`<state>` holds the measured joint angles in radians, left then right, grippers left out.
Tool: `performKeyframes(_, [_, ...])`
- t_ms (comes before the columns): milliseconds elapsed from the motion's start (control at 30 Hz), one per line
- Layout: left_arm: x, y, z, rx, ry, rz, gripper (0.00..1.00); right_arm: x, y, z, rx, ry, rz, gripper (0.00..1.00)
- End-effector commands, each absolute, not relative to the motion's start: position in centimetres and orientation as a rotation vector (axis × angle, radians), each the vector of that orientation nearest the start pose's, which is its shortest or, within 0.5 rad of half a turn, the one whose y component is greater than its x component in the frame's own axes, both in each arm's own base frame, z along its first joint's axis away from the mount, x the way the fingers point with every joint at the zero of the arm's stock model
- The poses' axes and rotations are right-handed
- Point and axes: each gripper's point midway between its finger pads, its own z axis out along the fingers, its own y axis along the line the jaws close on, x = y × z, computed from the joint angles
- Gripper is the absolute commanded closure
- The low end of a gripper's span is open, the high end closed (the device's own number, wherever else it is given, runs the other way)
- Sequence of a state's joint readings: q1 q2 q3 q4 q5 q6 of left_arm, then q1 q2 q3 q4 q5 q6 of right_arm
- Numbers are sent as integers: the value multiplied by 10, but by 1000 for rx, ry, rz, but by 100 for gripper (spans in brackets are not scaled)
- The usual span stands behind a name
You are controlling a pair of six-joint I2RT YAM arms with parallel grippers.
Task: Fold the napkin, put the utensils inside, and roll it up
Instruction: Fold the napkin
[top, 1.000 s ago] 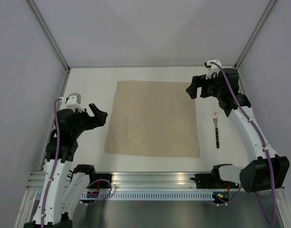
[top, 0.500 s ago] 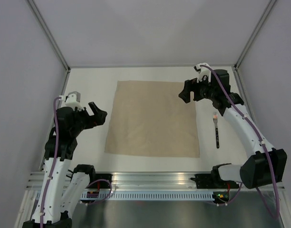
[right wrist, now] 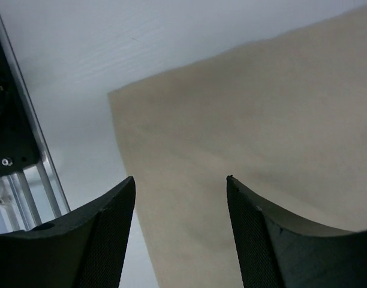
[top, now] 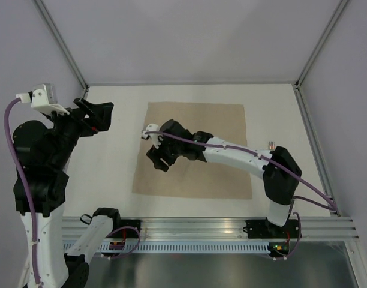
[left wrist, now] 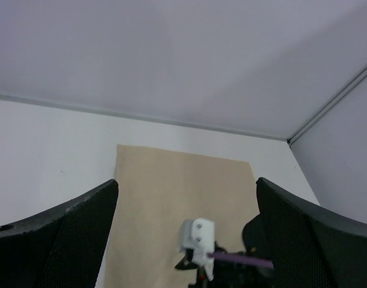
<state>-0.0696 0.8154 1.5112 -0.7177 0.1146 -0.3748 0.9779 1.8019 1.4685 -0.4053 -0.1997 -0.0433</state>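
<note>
The white table (top: 111,162) is the biggest thing here. The napkin (top: 213,123) lies flat and open in the middle of it, not folded. The right arm (top: 234,155) reaches all the way across the napkin to its left side. The left arm (top: 42,153) stands tall at the left, off the napkin. The right jaws hang low over the napkin close to its near left corner (the wrist camera shows that corner and the cloth's edge right under them). They stand wide apart and hold nothing, and they do not touch the cloth. The left jaws are up in the air, pointing toward the napkin, also wide apart with nothing in them. The fork (top: 271,144) lies on the table just right of the napkin. Only its tines peek out, because the right arm hides the rest.
</note>
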Motion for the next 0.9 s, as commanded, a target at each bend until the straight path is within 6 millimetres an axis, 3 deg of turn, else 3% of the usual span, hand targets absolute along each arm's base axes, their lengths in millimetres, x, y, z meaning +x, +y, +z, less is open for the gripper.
performKeyframes(0, [224, -56, 459, -205, 1663, -489, 0, 217, 472, 154, -1344, 1951, 677, 32])
performKeyframes(33, [222, -55, 461, -207, 1657, -486, 0, 209, 483, 135, -1385, 1971, 671, 34])
performKeyframes(133, [220, -53, 460, -216, 1659, -477, 0, 185, 512, 131, -1449, 1923, 671, 38])
performKeyframes(233, [220, -52, 458, -222, 1668, -472, 0, 172, 532, 107, -1496, 1929, 655, 41])
performKeyframes(533, [220, -49, 450, -241, 1685, -453, 0, 169, 544, 56, -1493, 2009, 597, 47])
performKeyframes(867, [219, -48, 442, -241, 1699, -449, 0, 174, 552, 32, -1497, 2008, 557, 47])
